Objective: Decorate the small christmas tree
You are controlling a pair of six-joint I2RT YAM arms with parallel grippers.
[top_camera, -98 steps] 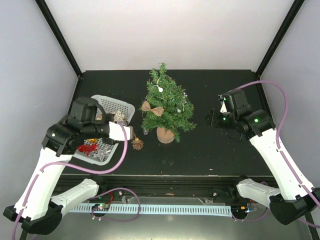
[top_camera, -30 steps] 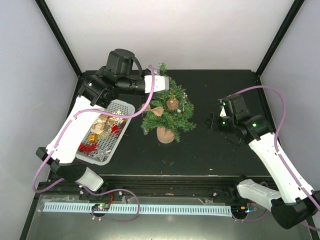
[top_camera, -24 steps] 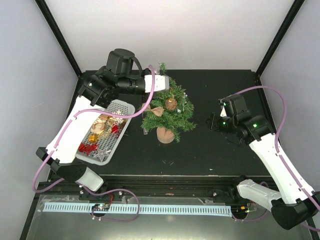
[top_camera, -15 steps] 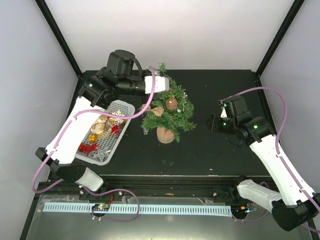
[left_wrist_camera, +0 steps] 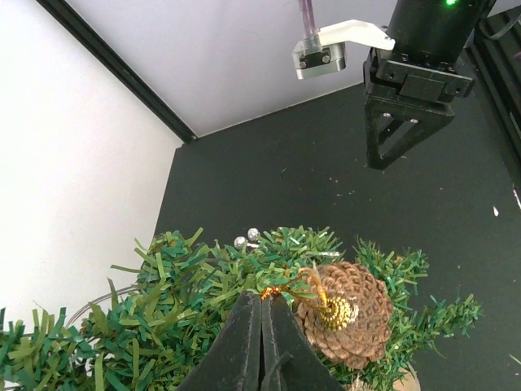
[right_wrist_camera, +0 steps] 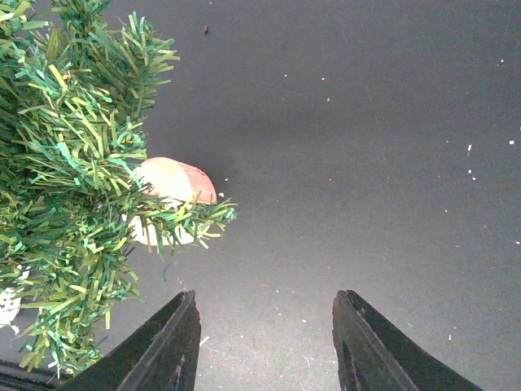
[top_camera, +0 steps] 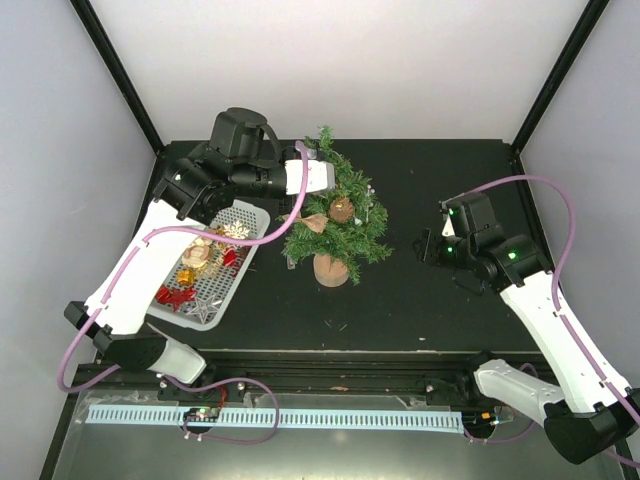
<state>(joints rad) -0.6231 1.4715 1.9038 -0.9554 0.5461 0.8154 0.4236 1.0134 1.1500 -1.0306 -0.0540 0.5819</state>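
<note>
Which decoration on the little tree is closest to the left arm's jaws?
The brown pine cone with the gold cap, right beside the shut jaws' tip. The tan bow and silver beads sit farther away.

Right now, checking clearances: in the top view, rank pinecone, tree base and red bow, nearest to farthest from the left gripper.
1. pinecone, in the tree, beside the left gripper.
2. tree base, under the branches.
3. red bow, in the basket, far left.

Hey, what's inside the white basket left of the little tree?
The white basket holds a red bow, gold ornaments and a pale star-shaped piece. The left arm crosses its far end, hiding whatever lies there.
</note>
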